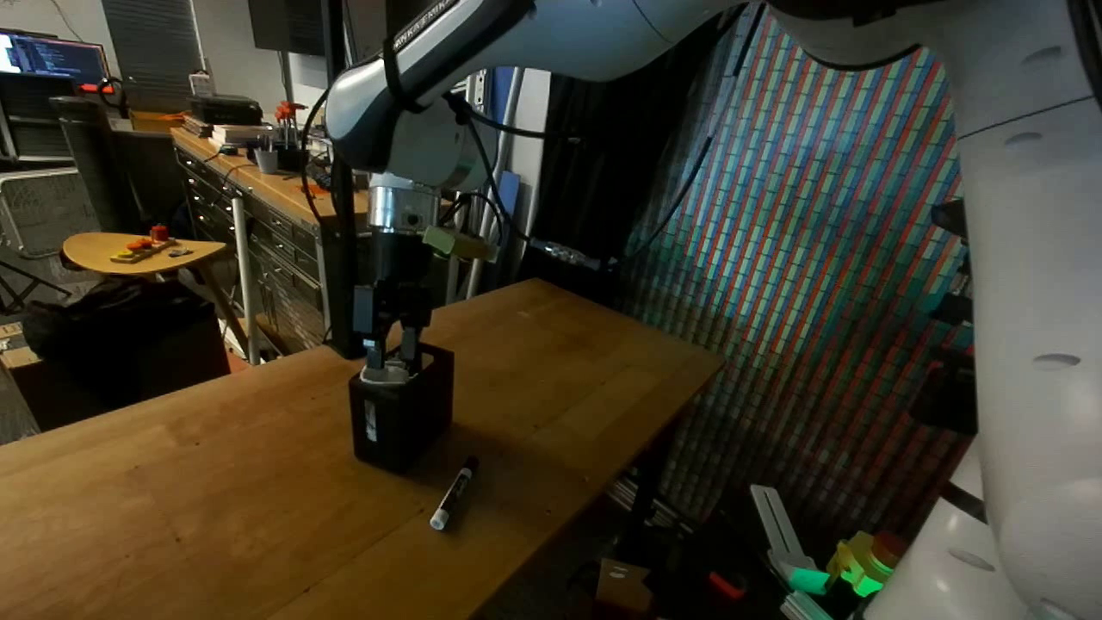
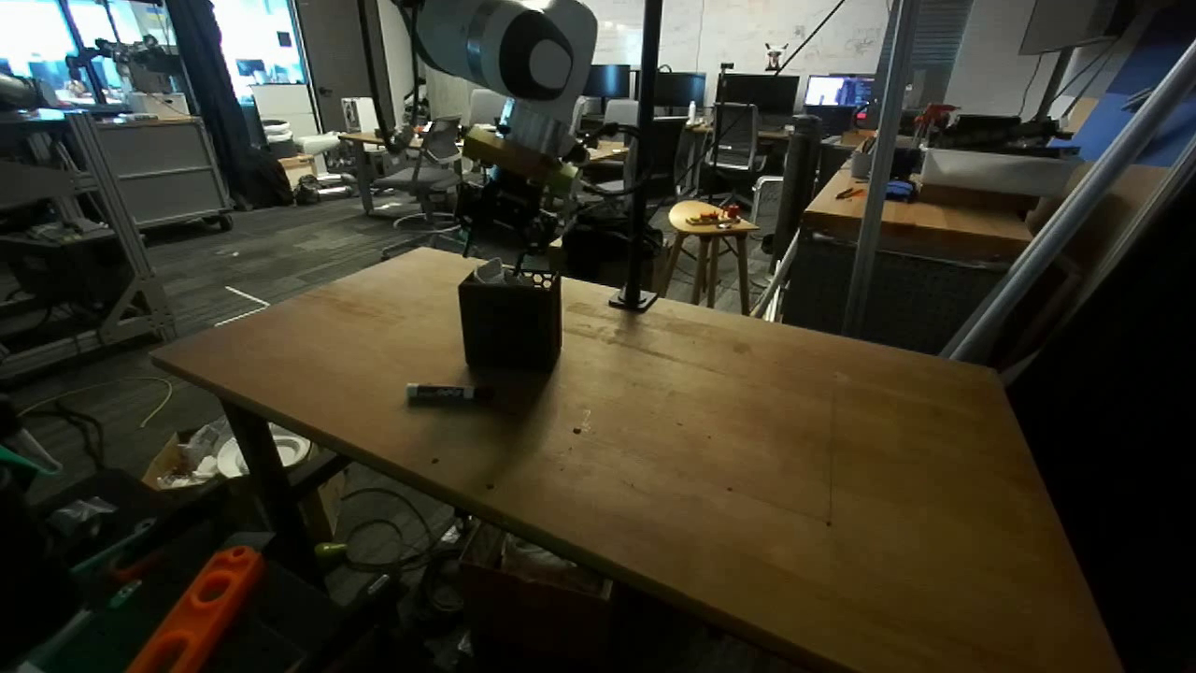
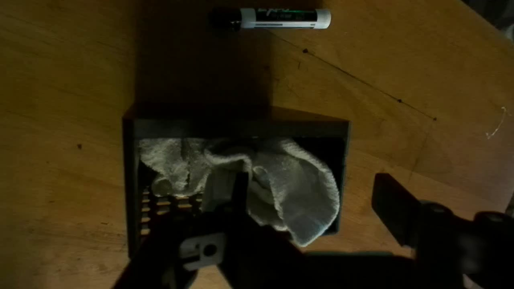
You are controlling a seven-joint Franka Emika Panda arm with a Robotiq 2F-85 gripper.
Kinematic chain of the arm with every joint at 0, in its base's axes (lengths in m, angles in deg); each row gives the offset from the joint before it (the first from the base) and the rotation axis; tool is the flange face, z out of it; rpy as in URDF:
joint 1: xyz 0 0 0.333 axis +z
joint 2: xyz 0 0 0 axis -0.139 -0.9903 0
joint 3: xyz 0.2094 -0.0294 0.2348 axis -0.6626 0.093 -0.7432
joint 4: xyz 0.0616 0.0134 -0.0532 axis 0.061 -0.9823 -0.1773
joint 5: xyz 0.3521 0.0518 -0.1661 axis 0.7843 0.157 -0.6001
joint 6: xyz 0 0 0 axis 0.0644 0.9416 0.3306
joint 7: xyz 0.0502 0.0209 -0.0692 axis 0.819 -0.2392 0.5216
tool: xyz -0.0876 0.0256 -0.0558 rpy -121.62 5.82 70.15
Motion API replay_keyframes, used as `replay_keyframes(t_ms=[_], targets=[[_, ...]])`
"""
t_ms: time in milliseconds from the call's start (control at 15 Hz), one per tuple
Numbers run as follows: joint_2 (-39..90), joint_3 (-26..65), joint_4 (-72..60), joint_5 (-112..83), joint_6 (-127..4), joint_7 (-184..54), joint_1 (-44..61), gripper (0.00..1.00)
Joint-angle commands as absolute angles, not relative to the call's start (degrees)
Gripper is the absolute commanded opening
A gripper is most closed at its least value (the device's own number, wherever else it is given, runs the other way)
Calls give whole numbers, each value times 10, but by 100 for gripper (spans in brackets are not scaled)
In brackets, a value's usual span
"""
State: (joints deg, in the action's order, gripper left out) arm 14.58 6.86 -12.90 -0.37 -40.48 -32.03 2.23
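My gripper (image 3: 311, 180) stands open above a black box (image 3: 241, 128) on the table, its fingers wide apart. A grey-white fuzzy cloth (image 3: 297, 192) lies crumpled in the box, one corner rising over the rim. In the wrist view one finger overlaps the cloth; the opposite finger (image 3: 395, 208) appears beyond the box's short side. Whether a finger touches the cloth I cannot tell. Both exterior views show the gripper (image 1: 393, 351) pointing down at the mouth of the box (image 2: 511, 322). A marker with a black cap (image 1: 454, 493) lies beside the box.
The wooden table (image 1: 215, 482) carries the box and marker. A black upright pole (image 2: 645, 187) rises from its edge behind the box. Past that edge are a small stool (image 2: 715, 224) and a drawer bench (image 1: 258, 207). A patterned curtain (image 1: 801, 258) hangs beyond one table end.
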Motion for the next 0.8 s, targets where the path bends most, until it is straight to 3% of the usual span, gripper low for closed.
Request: replay_keyframes(t_ms=[0,133,200,333,733], targets=[[172,77,-131,-14,-379,-336,37,100],[175,77,-131,-15,-374,-338,41,100],[175,78,-130,-15,-373,-340,43,75],[176,77,-130,-17,-376,-343,47,66],[174,78,-129,-31,-385,-351,56,19]])
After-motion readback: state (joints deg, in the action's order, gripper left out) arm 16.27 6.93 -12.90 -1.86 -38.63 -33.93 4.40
